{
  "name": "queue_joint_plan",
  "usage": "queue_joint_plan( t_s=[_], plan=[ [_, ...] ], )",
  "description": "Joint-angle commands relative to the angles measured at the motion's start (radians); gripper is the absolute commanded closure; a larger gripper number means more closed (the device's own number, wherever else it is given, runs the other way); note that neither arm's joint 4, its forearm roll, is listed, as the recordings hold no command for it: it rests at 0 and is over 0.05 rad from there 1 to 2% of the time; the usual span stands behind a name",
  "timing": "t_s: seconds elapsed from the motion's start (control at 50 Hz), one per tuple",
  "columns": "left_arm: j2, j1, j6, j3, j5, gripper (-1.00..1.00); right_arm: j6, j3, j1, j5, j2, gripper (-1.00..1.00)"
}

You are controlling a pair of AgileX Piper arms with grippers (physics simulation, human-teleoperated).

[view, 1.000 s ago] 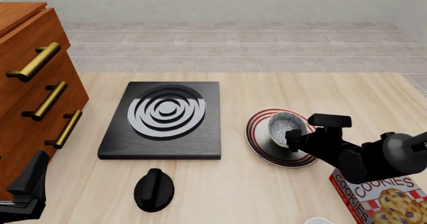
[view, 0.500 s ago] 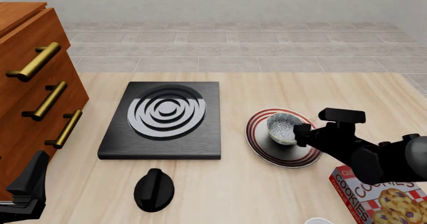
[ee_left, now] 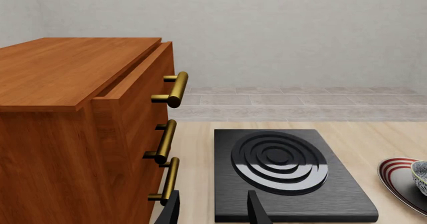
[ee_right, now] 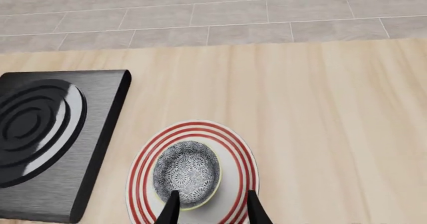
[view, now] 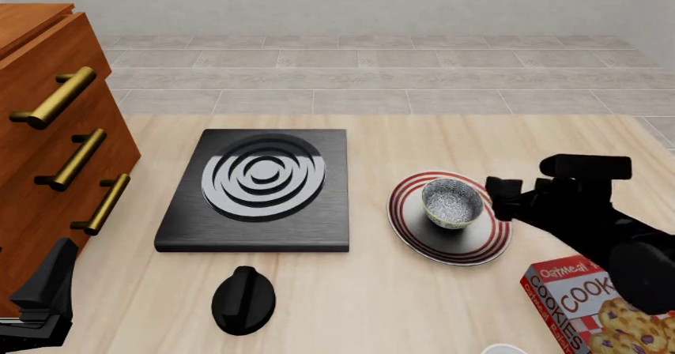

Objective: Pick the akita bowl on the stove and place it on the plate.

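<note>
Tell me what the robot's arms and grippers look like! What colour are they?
They are all black. The right arm is thick and rounded, made of chunky jointed parts with a boxy block on top near the right gripper. That gripper has two thin, flat, dark fingers. The left gripper has the same two slim black fingers. No cables, stickers or markings show on either.

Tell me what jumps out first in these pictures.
The akita bowl sitting upright on the red-ringed plate, right of the stove. The open right gripper sits just beside the bowl, empty. At the table's left stands a wooden dresser with brass handles.
</note>
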State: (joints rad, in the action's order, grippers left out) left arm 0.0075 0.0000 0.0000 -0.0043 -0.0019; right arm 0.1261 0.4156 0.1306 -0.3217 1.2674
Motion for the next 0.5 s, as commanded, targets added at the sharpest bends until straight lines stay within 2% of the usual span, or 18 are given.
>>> queue_joint_plan(
  t_s=[0.02, 0.4, 0.46, 0.5],
  plan=[
    [0.000, 0.000, 0.000, 0.000, 0.000, -1.00, -0.019, -0.010, 0.014, 0.137, -0.209, -1.00],
    [0.000, 0.000, 0.000, 0.000, 0.000, -1.00, -0.070, -0.026, 0.039, 0.356, -0.525, -1.00],
    [0.000, 0.000, 0.000, 0.000, 0.000, -1.00, -0.060, -0.029, 0.043, 0.386, -0.571, -1.00],
    [0.000, 0.000, 0.000, 0.000, 0.000, -1.00, -0.041, -0.040, 0.057, 0.435, -0.657, -1.00]
  ],
)
